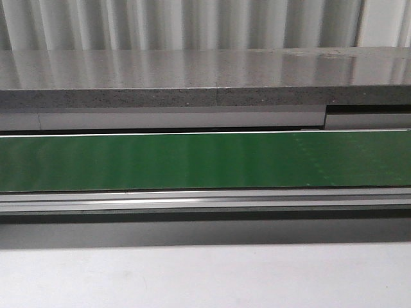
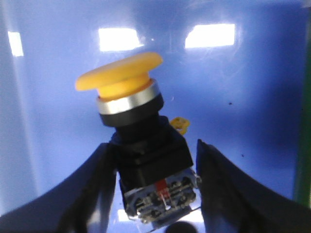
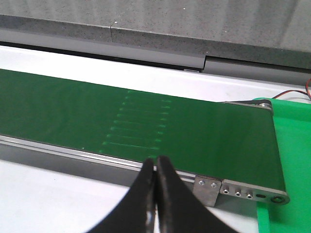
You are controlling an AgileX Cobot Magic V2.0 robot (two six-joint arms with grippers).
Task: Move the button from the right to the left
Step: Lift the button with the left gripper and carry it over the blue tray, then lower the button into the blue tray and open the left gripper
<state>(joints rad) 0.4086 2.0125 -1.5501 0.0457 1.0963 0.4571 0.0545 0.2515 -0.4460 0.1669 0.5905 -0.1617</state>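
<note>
In the left wrist view, the left pincer (image 2: 151,194) gripped the small push-button with its wide orange-yellow mushroom cap, silver ring and black body (image 2: 141,141). The button stood tilted between the two black fingers (image 2: 85,187), its body pressed by them on either side, its cap leaning up and away from the fingertips and its metal terminals showing low between them. Behind it lay a glossy blue surface (image 2: 243,97) that caught bright light reflections; whether the button touched that surface could not be told.

The front view showed neither arm nor button: only the long green conveyor belt (image 1: 205,160) running across, a grey speckled stone ledge (image 1: 192,80) behind it, and the pale grey bench (image 1: 205,279) in the foreground.

In the right wrist view, the right pincer (image 3: 155,194) was clenched on nothing, its black fingers (image 3: 141,201) meeting at the tips above the near metal rail (image 3: 214,187) of the belt, with a bright green tray (image 3: 291,160) at the belt's end
</note>
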